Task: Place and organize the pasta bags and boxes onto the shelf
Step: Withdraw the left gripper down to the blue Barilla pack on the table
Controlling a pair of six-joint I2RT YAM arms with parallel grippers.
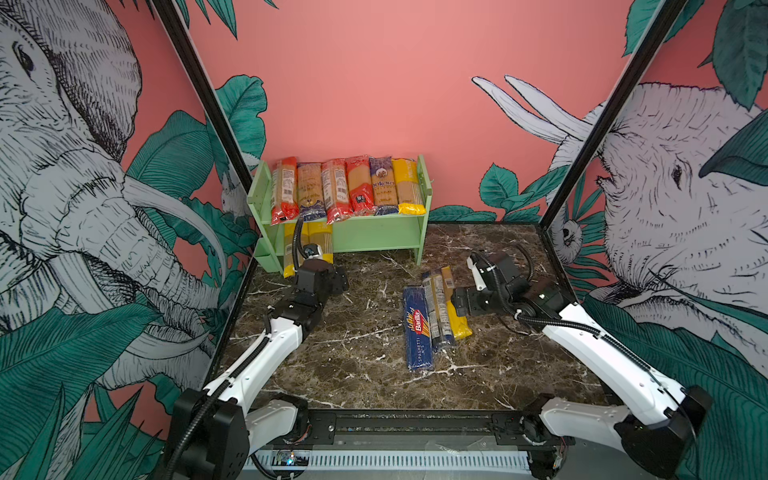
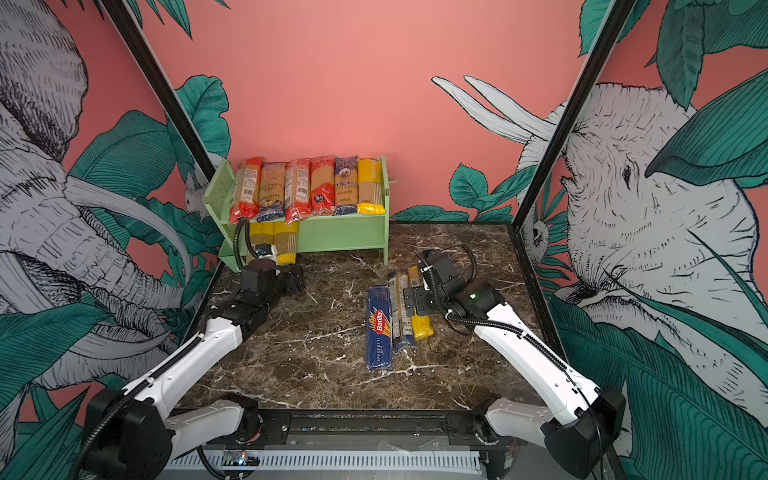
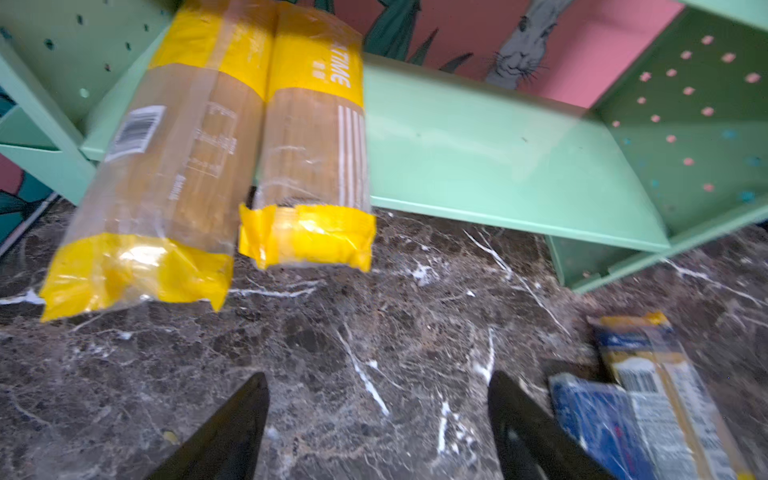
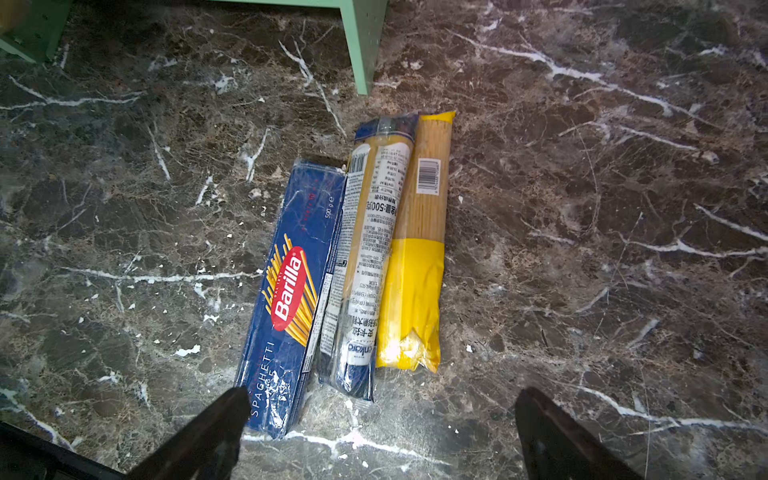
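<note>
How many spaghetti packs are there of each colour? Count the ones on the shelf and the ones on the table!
Red packs: 3
Yellow packs: 4
Blue packs: 4
Total: 11
</note>
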